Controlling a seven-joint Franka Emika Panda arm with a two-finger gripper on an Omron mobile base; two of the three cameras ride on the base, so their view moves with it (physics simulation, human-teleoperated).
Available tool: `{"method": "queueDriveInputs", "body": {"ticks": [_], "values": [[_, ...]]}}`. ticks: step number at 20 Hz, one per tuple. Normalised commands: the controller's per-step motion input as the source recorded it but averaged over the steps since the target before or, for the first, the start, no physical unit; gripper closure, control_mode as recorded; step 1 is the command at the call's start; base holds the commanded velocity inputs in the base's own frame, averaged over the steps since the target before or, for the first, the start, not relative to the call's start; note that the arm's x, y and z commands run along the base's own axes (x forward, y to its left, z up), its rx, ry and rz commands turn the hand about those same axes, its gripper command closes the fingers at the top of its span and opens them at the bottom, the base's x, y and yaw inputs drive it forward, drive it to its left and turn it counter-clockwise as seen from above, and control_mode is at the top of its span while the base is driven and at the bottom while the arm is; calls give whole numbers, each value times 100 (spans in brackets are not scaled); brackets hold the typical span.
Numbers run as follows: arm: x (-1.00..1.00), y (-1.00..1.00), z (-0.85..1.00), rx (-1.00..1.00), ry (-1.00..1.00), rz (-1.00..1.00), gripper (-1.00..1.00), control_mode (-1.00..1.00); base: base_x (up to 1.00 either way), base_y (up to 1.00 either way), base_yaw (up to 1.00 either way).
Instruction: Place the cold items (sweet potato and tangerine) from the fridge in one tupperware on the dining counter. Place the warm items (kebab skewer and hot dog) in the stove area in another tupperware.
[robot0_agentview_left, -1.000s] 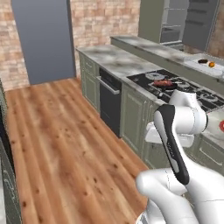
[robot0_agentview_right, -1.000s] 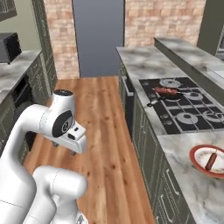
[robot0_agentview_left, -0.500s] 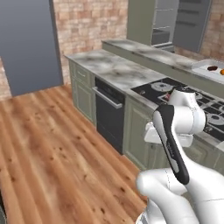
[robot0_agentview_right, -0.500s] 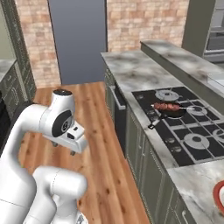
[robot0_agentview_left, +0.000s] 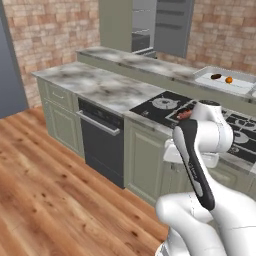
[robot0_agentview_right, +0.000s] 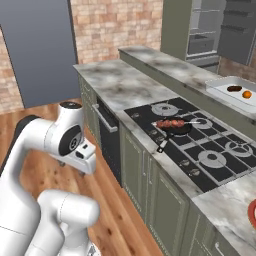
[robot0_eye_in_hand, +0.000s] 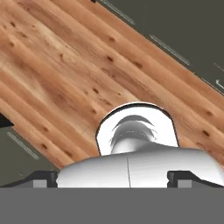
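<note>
My pincer (robot0_eye_in_hand: 112, 177) is wide open over the wood floor (robot0_eye_in_hand: 65, 78), holding nothing. Kebab skewer (robot0_agentview_right: 172, 123) sits on the stove (robot0_agentview_right: 200, 145); tangerine (robot0_agentview_right: 246, 94) and sweet potato (robot0_agentview_right: 233, 89) share a tupperware (robot0_agentview_right: 220, 90).

A black-fronted oven (robot0_agentview_left: 102, 145) sits among sage cabinets (robot0_agentview_left: 145, 162) over wooden floor (robot0_agentview_left: 45, 200).

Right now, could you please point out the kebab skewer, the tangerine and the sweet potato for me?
kebab skewer (robot0_agentview_right: 170, 123): right base view, on the middle meat chunks.
tangerine (robot0_agentview_right: 246, 94): right base view, on the centre of the orange ball.
sweet potato (robot0_agentview_right: 234, 89): right base view, on the middle of the dark oval.
</note>
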Motion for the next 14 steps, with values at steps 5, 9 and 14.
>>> {"method": "queueDriveInputs", "body": {"ticks": [5,9,14], "values": [[21,39,0,0,0,-15,-100,-100,0,0,0],[4,31,0,0,-1,-14,-100,-100,0,0,0],[8,-14,16,-3,5,-38,-100,-100,0,0,0]]}}
